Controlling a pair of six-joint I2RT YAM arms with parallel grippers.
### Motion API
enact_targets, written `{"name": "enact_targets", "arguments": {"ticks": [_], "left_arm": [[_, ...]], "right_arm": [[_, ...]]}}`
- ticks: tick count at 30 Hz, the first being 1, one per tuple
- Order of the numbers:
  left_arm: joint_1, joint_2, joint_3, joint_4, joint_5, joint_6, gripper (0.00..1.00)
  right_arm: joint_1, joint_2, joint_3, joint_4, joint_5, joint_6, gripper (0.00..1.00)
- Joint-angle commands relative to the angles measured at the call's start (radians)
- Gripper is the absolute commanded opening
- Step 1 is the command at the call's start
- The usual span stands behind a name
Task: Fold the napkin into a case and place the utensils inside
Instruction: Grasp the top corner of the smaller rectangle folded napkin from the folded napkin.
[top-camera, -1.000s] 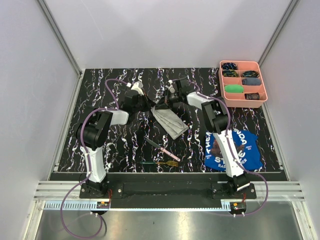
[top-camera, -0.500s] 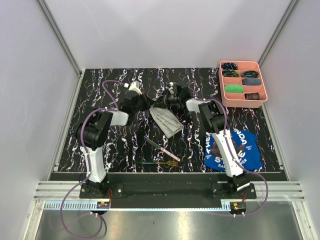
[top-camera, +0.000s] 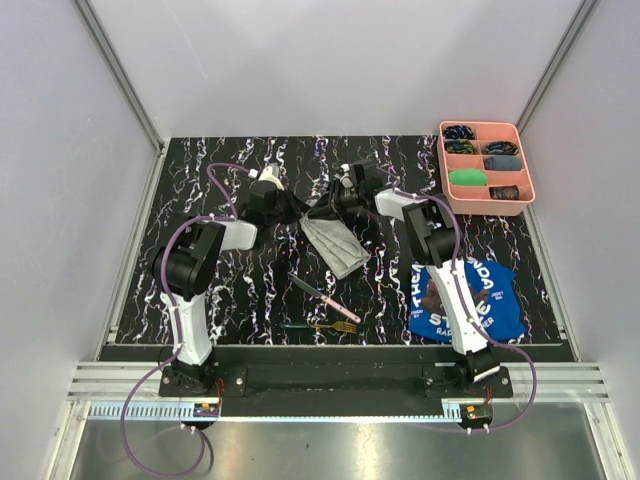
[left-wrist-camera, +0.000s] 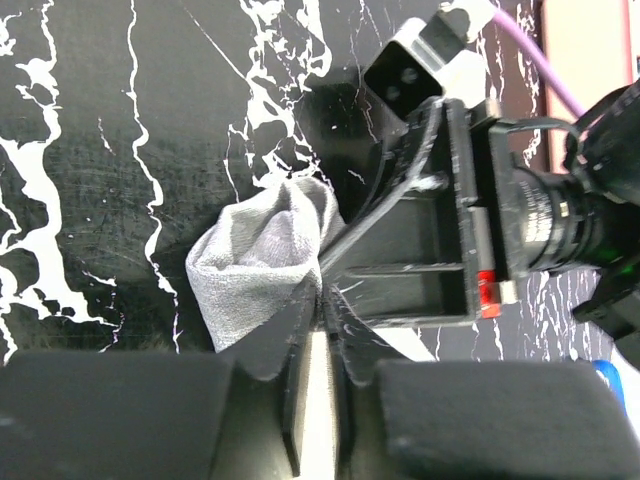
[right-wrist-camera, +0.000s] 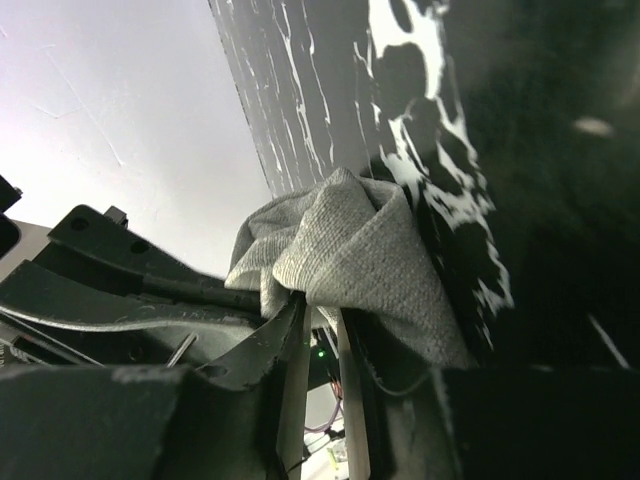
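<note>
Grey cloth, the napkin, lies as a folded strip in the middle of the counter, much where it was a second ago, its far corner bunched upward. The left fingers and right fingers each show a narrow gap at that bunch. Both have the cloth between their tips; whether they are starting to open I cannot tell. The knife and fork lie nearer, apart from it.

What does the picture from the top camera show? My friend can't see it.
Two robot arms reach across a black marbled table, with the left claw and right claw both at the far end of a folded grey napkin. A pink-handled knife and green-handled fork lie nearer the arms.
</note>
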Motion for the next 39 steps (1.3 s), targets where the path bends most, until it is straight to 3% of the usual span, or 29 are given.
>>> {"name": "enact_targets", "arguments": {"ticks": [1,11,17,25,29,33,39], "left_arm": [[0.003,0.019,0.029,-0.056,0.041,0.003,0.2],[0.006,-0.018,0.042,-0.096,0.042,0.023,0.38],[0.006,-0.059,0.014,-0.131,0.006,0.057,0.39],[0.023,-0.172,-0.084,-0.081,-0.08,0.035,0.31],[0.058,-0.13,-0.05,-0.164,-0.046,-0.017,0.29],[0.063,-0.092,-0.012,-0.262,-0.083,-0.044,0.17],[0.063,-0.07,-0.004,-0.263,-0.094,-0.077,0.15]], "right_arm": [[-0.025,-0.124,0.022,-0.05,-0.009,-0.061,0.27],[-0.023,-0.115,0.022,-0.142,0.002,-0.147,0.28],[-0.009,-0.099,0.022,-0.149,0.016,-0.16,0.24],[0.011,-0.072,0.041,-0.155,0.031,-0.165,0.12],[0.015,-0.058,0.05,-0.156,0.036,-0.165,0.11],[0.02,-0.049,0.065,-0.161,0.045,-0.162,0.11],[0.025,-0.029,0.082,-0.172,0.054,-0.168,0.11]]}}
